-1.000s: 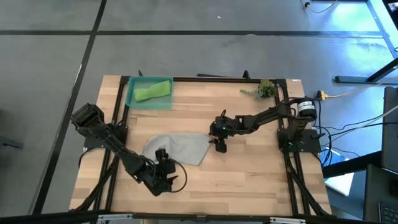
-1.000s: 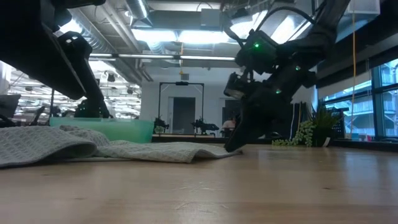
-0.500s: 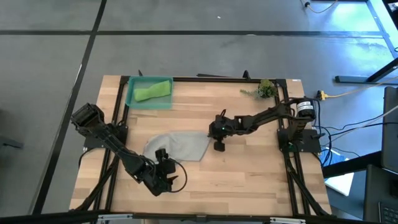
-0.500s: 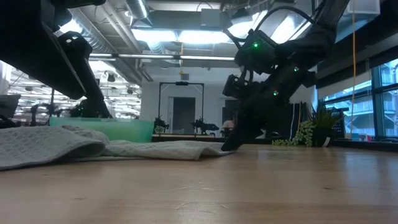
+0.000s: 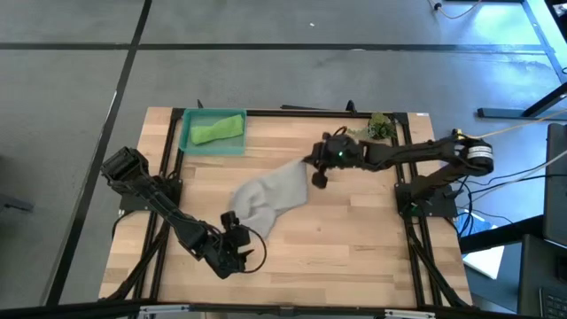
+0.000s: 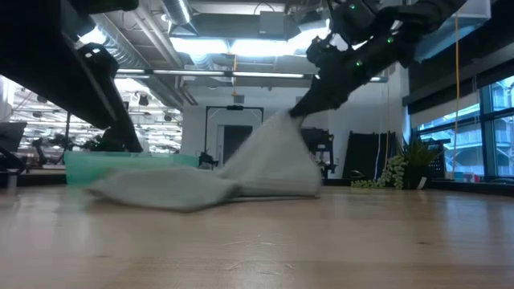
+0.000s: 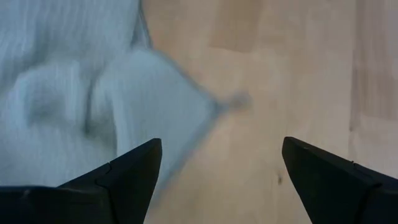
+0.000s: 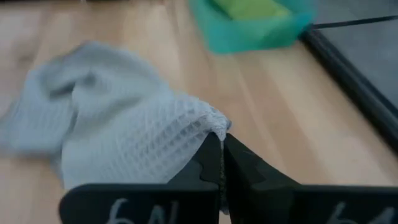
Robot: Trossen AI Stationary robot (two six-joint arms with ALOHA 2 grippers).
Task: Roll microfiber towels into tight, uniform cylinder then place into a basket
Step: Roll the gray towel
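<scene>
Your low view is backlit by ceiling lights (image 6: 233, 44); arms silhouette. Grey towel (image 7: 74, 106) blurs in both wrist views.

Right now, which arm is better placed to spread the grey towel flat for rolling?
The right. Its gripper is shut on a corner of the grey towel, lifting it off the table. The left gripper sits open beside the towel's near end, holding nothing.

A wooden desk (image 5: 354, 239) stands on grey floor (image 5: 266, 71); beyond it, ceiling lights (image 6: 233, 48) and windows (image 6: 450, 128); on it, a potted plant (image 6: 418, 164).
</scene>
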